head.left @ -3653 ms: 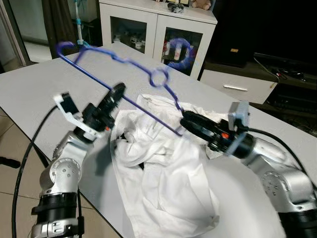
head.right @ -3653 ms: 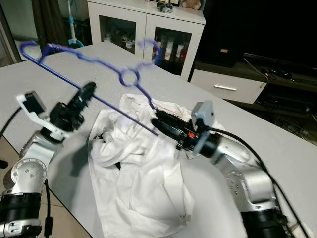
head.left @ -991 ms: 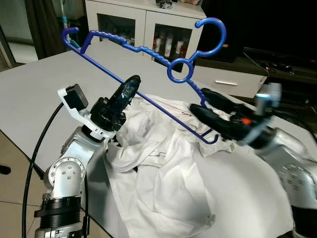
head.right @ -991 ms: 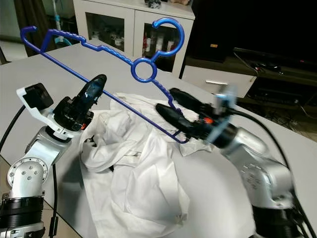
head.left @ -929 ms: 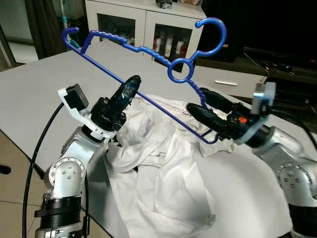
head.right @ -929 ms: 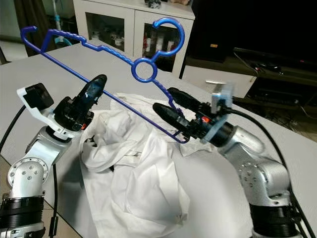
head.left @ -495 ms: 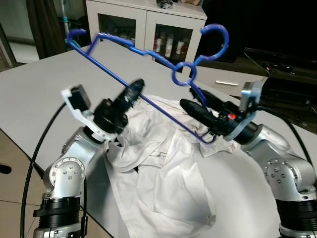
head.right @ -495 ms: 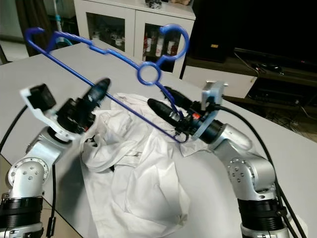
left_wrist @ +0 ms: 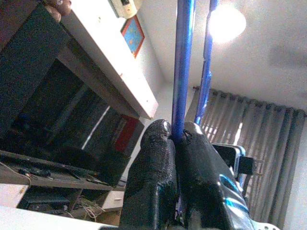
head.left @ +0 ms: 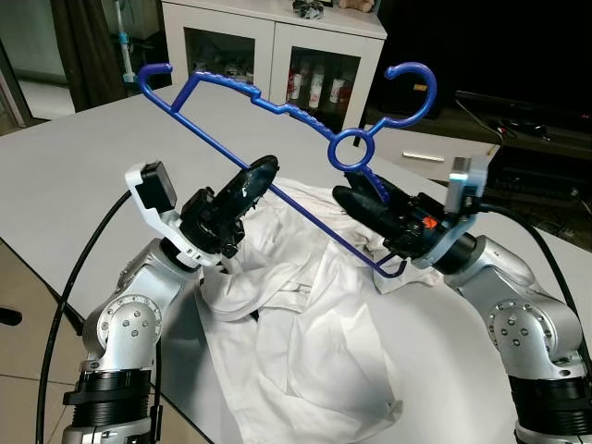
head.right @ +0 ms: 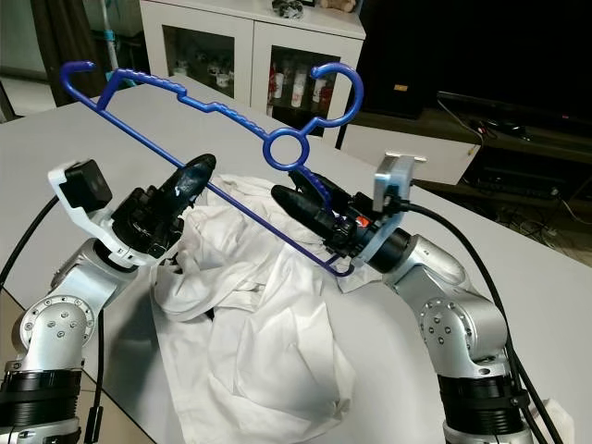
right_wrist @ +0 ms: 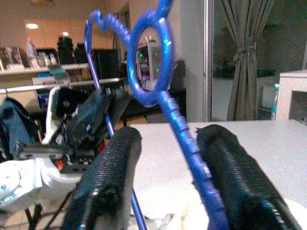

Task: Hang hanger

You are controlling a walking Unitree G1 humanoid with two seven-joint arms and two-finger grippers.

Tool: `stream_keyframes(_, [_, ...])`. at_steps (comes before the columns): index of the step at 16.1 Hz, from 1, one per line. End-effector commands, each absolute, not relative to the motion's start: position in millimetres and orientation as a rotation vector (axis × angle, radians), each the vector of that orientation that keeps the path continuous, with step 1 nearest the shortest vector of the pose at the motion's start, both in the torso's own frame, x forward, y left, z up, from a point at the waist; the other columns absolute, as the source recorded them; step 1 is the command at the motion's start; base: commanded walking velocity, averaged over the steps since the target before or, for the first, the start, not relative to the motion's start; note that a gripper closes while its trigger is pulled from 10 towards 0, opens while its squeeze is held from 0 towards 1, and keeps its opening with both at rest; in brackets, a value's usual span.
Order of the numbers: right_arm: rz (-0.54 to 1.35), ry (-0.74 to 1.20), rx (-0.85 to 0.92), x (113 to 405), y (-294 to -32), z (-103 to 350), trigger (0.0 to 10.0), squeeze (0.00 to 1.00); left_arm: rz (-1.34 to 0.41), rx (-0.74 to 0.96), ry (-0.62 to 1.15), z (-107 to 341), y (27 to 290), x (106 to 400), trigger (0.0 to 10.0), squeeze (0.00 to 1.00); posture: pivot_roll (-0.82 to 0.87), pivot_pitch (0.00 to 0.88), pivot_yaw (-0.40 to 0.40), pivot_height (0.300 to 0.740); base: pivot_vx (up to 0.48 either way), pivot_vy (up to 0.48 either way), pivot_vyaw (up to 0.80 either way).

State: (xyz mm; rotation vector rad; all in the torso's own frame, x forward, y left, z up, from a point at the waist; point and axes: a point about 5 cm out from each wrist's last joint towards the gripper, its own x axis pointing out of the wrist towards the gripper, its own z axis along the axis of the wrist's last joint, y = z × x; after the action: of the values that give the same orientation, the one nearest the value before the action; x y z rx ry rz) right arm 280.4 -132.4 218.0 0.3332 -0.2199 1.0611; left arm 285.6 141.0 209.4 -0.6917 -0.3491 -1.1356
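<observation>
A blue plastic hanger (head.left: 277, 102) is held tilted in the air above the grey table (head.left: 74, 176), with its hook (head.left: 412, 88) up at the right. My left gripper (head.left: 252, 178) is shut on the hanger's straight lower bar (left_wrist: 182, 72). A crumpled white shirt (head.left: 305, 314) lies on the table beneath both arms. My right gripper (head.left: 356, 192) is open just below the hanger's ring (right_wrist: 149, 62), and the sloping ribbed arm (right_wrist: 184, 132) passes between its two fingers (right_wrist: 112, 165) without being clamped.
A white cabinet with glass doors (head.left: 277, 46) stands beyond the table's far edge, with a low white drawer unit (head.left: 416, 153) and a dark TV stand (head.left: 527, 111) to its right. The table's near edge runs past my left arm, above the tiled floor (head.left: 18, 324).
The right gripper has moved up, so its open fingers now straddle the arm under the ring. The left gripper, still clamped, has carried the hanger slightly right and higher.
</observation>
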Motion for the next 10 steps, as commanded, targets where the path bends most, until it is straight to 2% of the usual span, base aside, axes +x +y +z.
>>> stream_keyframes(1, [1.084,-0.269,0.339,276.2,-134.5,226.0,0.0,0.0,-1.174,-0.668,-0.334,213.0,131.3,286.2,0.0,0.0,0.01,0.001,-0.089,0.74,0.0,0.0,0.0])
stream_keyframes(2, [1.095,-0.278,0.351,274.6,-135.8,227.0,0.0,0.0,-1.144,-0.648,-0.335,212.9,131.9,288.8,0.0,0.0,0.01,0.0,-0.088,0.74,0.0,0.0,0.0])
stream_keyframes(3, [1.104,-0.285,0.355,273.2,-136.9,227.1,0.0,0.0,-1.116,-0.636,-0.33,212.1,132.3,291.3,4.5,0.0,0.01,0.001,-0.088,0.74,0.0,0.0,0.0])
stream_keyframes(4, [1.111,-0.293,0.364,271.2,-138.4,227.3,0.0,0.0,-1.106,-0.616,-0.317,210.7,131.3,292.2,10.0,0.0,0.01,0.001,-0.088,0.74,0.0,0.0,0.0])
stream_keyframes(10, [1.115,-0.307,0.37,267.5,-140.7,227.3,0.0,0.0,-1.063,-0.569,-0.313,209.9,128.3,297.9,10.0,0.0,0.01,0.0,-0.083,0.74,0.0,0.0,0.0])
